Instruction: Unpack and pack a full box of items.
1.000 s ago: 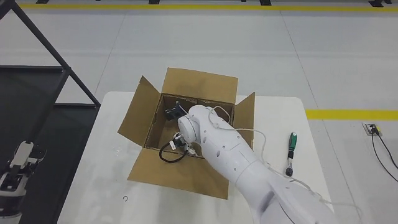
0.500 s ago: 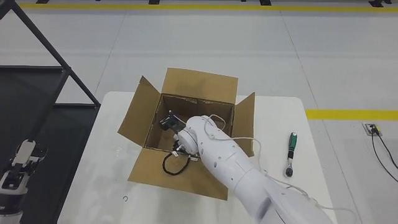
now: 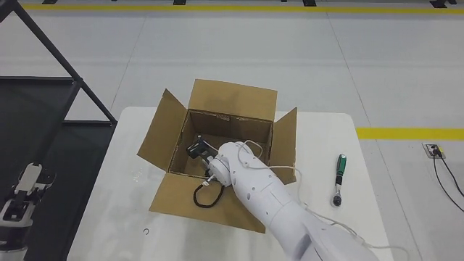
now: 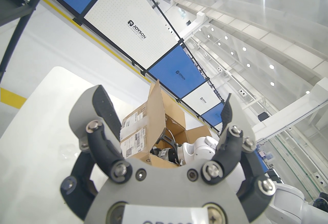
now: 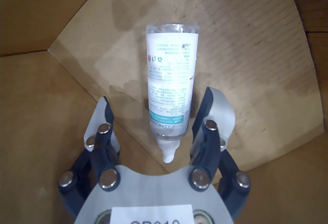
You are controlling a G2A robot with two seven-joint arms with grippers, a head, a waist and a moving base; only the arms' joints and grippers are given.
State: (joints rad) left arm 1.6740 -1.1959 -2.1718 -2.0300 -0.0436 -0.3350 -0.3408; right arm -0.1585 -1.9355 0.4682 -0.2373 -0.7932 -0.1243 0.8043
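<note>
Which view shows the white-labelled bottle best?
The right wrist view: the bottle lies on the box floor, below the open right gripper. From above, the right arm covers it; the left wrist view faces the box's outside.

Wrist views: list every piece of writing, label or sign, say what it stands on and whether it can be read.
Bottle label: dense small print, too small to read; a red prohibition sign and a recycling sign beside it.
Cardboard box stickers: barcodes and print, too small to read.
Wall panels: a logo with a brand word, not copied here.
White tag on the right end effector: cut off, unreadable.
</note>
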